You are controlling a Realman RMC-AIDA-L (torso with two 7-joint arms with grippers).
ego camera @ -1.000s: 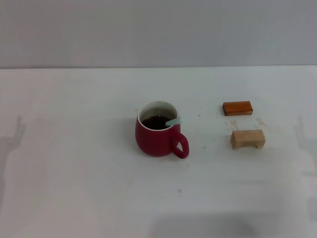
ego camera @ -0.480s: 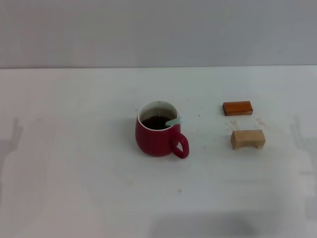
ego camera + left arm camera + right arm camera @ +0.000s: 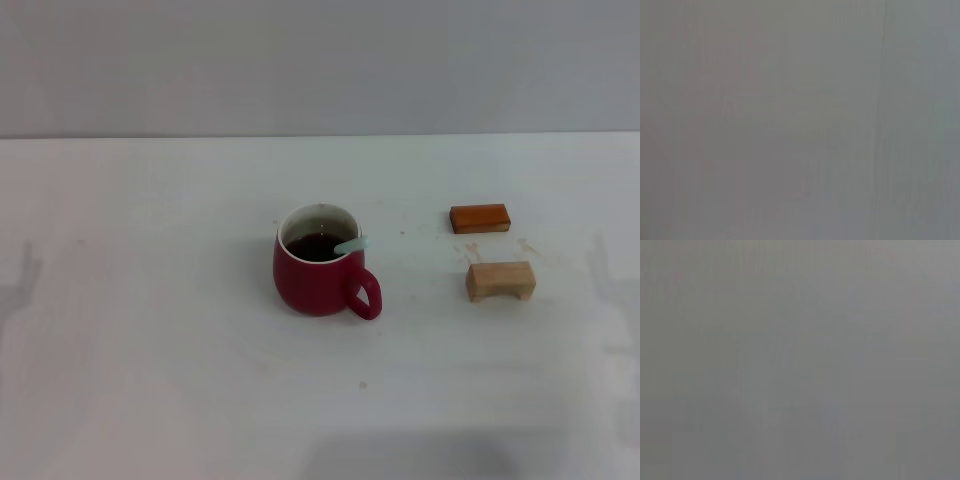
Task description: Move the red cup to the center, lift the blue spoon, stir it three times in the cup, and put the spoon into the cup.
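The red cup (image 3: 315, 272) stands upright in the middle of the white table, its loop handle turned toward the front right, with dark liquid inside. The blue spoon (image 3: 351, 245) rests in the cup; only the pale blue end of its handle shows, leaning on the rim at the right. Its bowl is hidden in the liquid. Neither gripper shows in the head view. Both wrist views show only a plain grey surface.
An orange-brown block (image 3: 480, 218) lies to the right of the cup. A tan wooden block (image 3: 500, 281) lies just in front of it. The white table (image 3: 150, 350) ends at a grey wall at the back. Faint arm shadows fall at both side edges.
The faint shadows at the left and right table edges have barely changed. The cup, spoon and blocks have not moved.
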